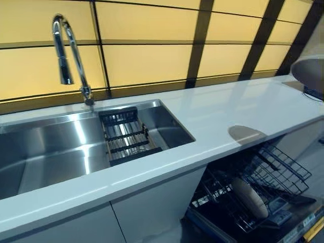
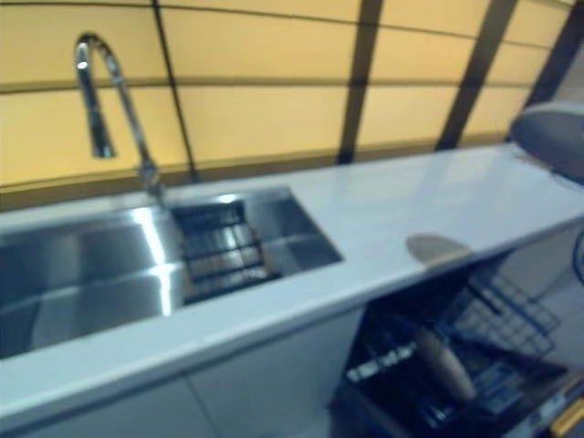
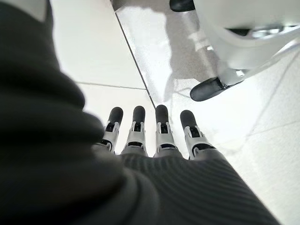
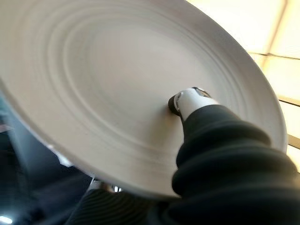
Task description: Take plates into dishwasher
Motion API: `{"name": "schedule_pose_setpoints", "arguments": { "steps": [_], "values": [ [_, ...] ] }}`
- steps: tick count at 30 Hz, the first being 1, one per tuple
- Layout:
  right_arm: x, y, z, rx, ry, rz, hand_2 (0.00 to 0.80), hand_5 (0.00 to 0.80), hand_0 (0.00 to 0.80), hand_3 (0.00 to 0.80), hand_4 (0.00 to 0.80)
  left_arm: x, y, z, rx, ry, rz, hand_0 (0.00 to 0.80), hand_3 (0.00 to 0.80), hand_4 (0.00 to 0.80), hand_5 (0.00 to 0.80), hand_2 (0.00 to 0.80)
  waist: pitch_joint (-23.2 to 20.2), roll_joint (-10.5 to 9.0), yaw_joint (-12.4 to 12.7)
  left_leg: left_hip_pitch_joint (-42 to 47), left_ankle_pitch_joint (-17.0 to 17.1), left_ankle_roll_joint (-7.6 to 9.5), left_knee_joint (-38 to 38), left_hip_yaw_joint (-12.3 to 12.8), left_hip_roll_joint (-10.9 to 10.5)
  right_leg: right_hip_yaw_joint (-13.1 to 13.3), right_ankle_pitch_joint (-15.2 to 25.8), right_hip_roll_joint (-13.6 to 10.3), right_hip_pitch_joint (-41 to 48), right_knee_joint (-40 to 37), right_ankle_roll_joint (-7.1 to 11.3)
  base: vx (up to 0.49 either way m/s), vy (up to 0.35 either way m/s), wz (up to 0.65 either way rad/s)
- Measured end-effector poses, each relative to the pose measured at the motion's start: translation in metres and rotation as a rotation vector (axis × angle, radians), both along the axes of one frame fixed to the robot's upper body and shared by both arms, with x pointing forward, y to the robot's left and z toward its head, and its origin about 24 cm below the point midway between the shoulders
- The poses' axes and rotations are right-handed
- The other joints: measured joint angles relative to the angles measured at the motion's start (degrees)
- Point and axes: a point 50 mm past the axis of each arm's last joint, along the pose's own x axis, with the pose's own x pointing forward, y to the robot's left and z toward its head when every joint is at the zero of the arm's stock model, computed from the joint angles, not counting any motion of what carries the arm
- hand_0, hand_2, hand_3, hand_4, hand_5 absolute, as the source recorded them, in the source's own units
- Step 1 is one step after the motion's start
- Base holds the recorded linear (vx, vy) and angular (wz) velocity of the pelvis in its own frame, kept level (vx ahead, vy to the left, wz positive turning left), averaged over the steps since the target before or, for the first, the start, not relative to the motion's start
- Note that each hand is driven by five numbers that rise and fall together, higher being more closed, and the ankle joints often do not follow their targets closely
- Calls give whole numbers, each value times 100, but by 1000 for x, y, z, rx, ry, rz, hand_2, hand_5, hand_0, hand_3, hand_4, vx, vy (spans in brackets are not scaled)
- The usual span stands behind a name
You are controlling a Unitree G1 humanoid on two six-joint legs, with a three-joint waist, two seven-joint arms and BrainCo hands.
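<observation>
My right hand [image 4: 190,101] pinches a plate [image 4: 117,89], thumb pressed on its face, fingers hidden behind it. The plate's edge shows above the worktop [image 1: 238,109], at the end far from the sink [image 1: 55,147]. Another plate [image 1: 249,197] stands in the rack [image 1: 276,174] of the open dishwasher, below the worktop. A faucet [image 1: 68,50] rises behind the sink; a drain tray [image 1: 126,134] sits inside it. My left hand [image 3: 154,136] hangs over the floor, fingers straight, holding nothing.

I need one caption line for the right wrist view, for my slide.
Right hand grips a ridged pale plate, its thumb pressed on the plate's face.
</observation>
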Motion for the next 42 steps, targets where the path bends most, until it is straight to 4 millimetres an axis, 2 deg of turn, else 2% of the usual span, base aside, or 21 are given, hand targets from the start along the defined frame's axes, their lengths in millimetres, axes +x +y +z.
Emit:
{"name": "schedule_pose_setpoints", "arguments": {
  "steps": [6, 10, 15, 22, 27, 35, 39, 42],
  "values": [
    [-22, -24, -19, 138, -2, -55, 800, 800, 800, 800, 800, 3, -5, -1, -19, -6, -3, 0, 0, 0, 0, 0, 64, 62, -223, 34, -40, -17, 1, 155, 21, 144, 0, 31, -46, 0, 0, 9, -60, -13],
    [-36, -36, -33, 174, 20, -90, 800, 800, 800, 800, 800, 9, -6, 0, -31, -18, -11, 0, 0, 0, 0, 0, 195, 65, -268, 44, -49, -31, 3, 234, 31, 225, 3, 62, -79, 0, 1, 19, -68, -10],
    [-33, -28, -51, 218, 42, -40, 800, 800, 800, 800, 800, 11, -6, 0, -28, -20, -26, 0, 0, 0, 0, 0, 369, 104, -415, 55, -72, -43, 5, 352, 39, 329, 22, 86, -136, 1, -9, 0, -74, -12],
    [-21, -14, -86, 317, 61, 26, 800, 800, 800, 800, 800, 25, -8, 2, -27, -45, -62, 0, 0, 0, 0, 0, 591, 224, -400, 25, -96, -33, 8, 469, 22, 461, 50, 84, -237, 0, -9, -10, -57, -9],
    [-16, -10, -90, 335, 52, 21, 800, 800, 800, 800, 800, 32, -13, 3, -38, -59, -90, 0, 0, 0, 0, 0, 855, 599, -399, -176, -97, 3, 30, 468, -42, 492, 78, 25, -450, 1, 3, -28, 4, -2],
    [2, 6, -70, 300, 5, 72, 800, 800, 800, 800, 800, 49, -33, 4, -101, -125, -111, 0, 0, 0, 0, 0, 1307, 1249, -381, -439, -97, 21, 33, 296, -119, 545, 156, -46, -738, 5, 8, -13, 5, -4],
    [3, 5, -66, 295, -13, 56, 800, 800, 800, 800, 800, 58, -39, 6, -125, -156, -121, 0, 0, 0, 0, 0, 1551, 1386, -386, -528, -94, 26, 33, 286, -117, 543, 157, -55, -833, 3, 14, -44, -30, -1],
    [4, 5, -56, 285, -59, 52, 800, 800, 800, 800, 800, 66, -41, 9, -140, -185, -126, 0, 0, 0, 0, 0, 1748, 1529, -400, -592, -79, 46, 34, 272, -139, 543, 169, -79, -898, 4, 27, -12, -9, 0]
  ]
}}
